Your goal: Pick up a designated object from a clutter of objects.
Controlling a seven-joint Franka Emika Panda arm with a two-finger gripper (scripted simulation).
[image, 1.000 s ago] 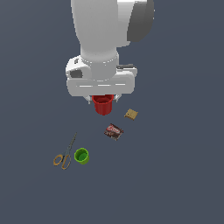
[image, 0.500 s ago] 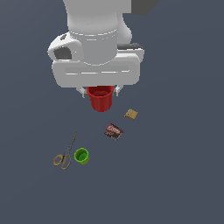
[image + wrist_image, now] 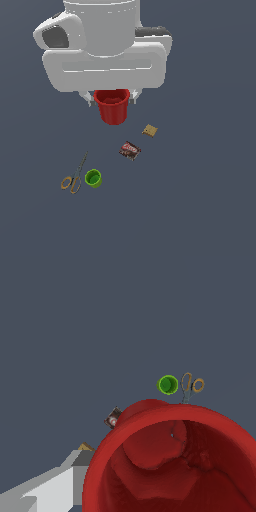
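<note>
In the exterior view, the white Franka arm's bulky wrist housing fills the upper middle of the picture. Directly beneath it hangs the small round red plastic cup (image 3: 112,106), upright with its rimmed mouth upward, its rim tucked just under the housing. The gripper (image 3: 112,100) is mostly hidden by the housing; only short pale finger stubs (image 3: 90,102) show on either side of the cup's rim, close against it, so the hand appears clamped on the cup, which seems raised clear of the dark grey floor (image 3: 210,200). Lower and toward the exterior view's right lies a small tan square block (image 3: 149,131), and just below and to the left of it a small dark red-brown packet (image 3: 130,150). Further down toward the exterior view's left stands a bright green plastic cup (image 3: 93,178), upright, with orange-handled scissors (image 3: 74,176) just beside it, blades pointing up the picture.

In the wrist view, the red cup (image 3: 170,461) looms large, its open mouth facing the camera and its inside visible. A grey-white finger (image 3: 50,488) runs up to the cup's outer wall. Beyond the rim the green cup (image 3: 167,384) and the scissors (image 3: 191,386) sit close together, while the packet (image 3: 113,418) and a corner of the tan block (image 3: 85,446) peek out beside the cup's edge.
</note>
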